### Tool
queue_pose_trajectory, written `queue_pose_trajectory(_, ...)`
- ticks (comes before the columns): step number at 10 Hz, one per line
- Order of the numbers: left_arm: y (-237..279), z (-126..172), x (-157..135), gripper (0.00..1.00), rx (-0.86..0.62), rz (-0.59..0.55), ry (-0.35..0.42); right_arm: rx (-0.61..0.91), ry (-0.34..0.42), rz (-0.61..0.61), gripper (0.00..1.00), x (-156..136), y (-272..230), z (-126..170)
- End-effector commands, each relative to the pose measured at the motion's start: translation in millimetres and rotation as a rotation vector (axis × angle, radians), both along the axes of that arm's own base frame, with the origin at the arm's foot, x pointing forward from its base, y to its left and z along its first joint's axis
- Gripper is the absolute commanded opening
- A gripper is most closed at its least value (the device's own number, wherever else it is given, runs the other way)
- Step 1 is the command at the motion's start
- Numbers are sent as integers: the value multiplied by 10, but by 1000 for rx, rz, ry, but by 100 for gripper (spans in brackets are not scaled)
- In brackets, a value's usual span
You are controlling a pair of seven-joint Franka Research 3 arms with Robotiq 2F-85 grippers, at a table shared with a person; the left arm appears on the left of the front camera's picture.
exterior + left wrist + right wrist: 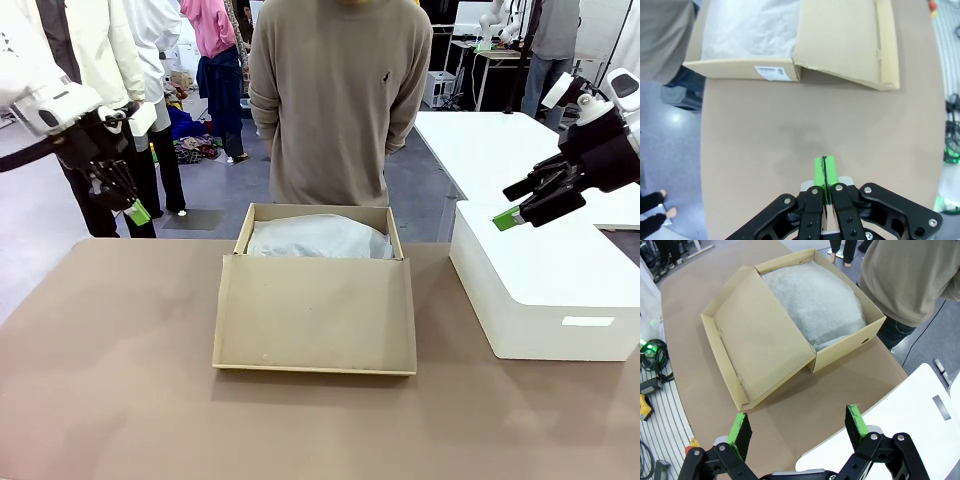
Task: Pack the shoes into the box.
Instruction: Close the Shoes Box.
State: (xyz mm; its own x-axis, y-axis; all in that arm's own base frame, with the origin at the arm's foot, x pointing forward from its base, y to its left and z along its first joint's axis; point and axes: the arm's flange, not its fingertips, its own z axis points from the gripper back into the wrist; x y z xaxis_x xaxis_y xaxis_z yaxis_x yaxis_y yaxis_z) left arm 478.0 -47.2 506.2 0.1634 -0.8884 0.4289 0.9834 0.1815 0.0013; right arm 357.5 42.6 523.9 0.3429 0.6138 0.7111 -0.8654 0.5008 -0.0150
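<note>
The tan cardboard box (318,288) lies mid-table, its flap lid (314,315) open toward me and white tissue paper (318,238) bulging over its inside. The shoes are hidden from view. My left gripper (136,212) hangs shut above the table's far left edge, its green pads pressed together (825,172) with nothing between them. My right gripper (508,218) hovers open over the white block at the right, its fingers (741,428) spread wide and empty. In the wrist views the box (790,45) (790,327) sits ahead of each gripper.
A large white block (545,290) stands at the table's right. A person in a beige sweater (340,100) stands right behind the box, hands out of sight. Bare brown tabletop (110,370) stretches left and in front of the box.
</note>
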Motion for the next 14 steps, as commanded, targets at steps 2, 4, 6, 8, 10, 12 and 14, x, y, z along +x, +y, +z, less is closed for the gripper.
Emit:
queue_pose_trajectory(2,-71,-290,-68,0,-76,15,-1,28,-20,25,100,34,-13,-14)
queue_pose_trajectory(4,-94,-463,-46,0,-103,-27,3,28,-20,25,100,34,-13,-14)
queue_pose_trajectory(6,-141,-638,-56,0,-145,-8,33,28,-20,25,100,34,-13,-14)
queue_pose_trajectory(8,-164,-736,-73,0,-171,2,51,28,-20,25,100,34,-13,-14)
queue_pose_trajectory(10,-162,-693,-50,0,-138,-1,70,28,-20,25,100,34,-13,-14)
queue_pose_trajectory(12,-162,-693,-50,0,-138,-1,70,28,-20,25,100,34,-13,-14)
queue_pose_trajectory(14,-162,-693,-50,0,-138,-1,70,28,-20,25,100,34,-13,-14)
